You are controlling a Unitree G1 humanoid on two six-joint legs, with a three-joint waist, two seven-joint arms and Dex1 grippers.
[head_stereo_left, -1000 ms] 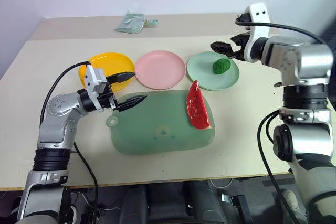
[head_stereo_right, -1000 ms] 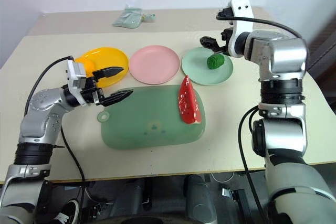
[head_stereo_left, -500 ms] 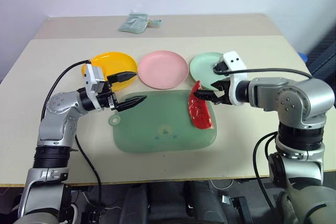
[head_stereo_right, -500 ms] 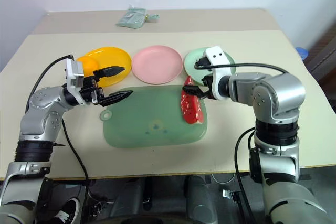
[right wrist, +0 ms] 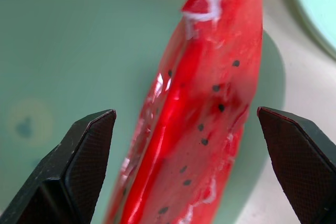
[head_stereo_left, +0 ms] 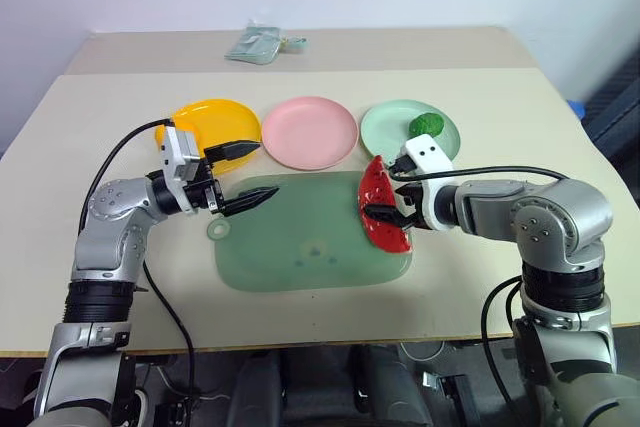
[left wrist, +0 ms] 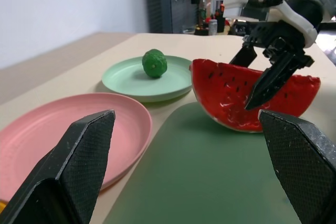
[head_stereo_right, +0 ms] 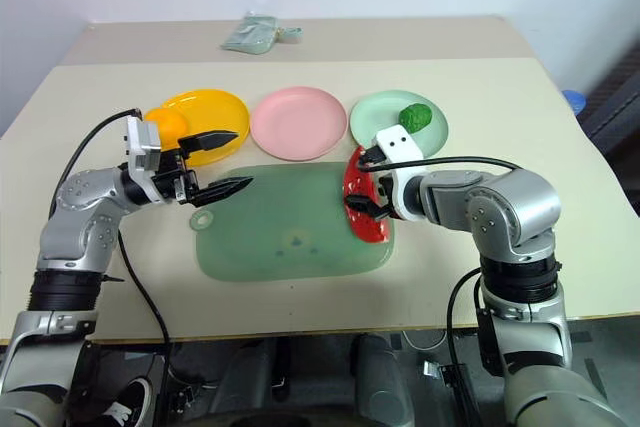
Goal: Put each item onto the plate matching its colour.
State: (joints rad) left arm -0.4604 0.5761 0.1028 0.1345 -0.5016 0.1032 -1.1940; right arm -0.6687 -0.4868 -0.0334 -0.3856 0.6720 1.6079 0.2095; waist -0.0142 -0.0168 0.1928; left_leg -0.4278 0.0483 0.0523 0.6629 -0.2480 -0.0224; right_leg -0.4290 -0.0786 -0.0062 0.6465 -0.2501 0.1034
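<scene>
Lowered right pincer (head_stereo_left: 385,215) now straddles unlabelled watermelon wedge (head_stereo_left: 384,209).

Left gripper (head_stereo_left: 243,176): we're holding it roughly level, pointing forward and toward our right, wrist bent inward. Jaws are spread wide, nothing between them. The left fingertips (left wrist: 86,145) show as two black wedges far apart in the wrist view. Left forearm is raised, elbow out to our left.

Right gripper (head_stereo_left: 385,215): we've got it angled downward, pointing toward our left, forearm lying across in front of us. Jaws wide apart too, one right fingertip (right wrist: 86,145) on each side, not clamped on anything.
</scene>
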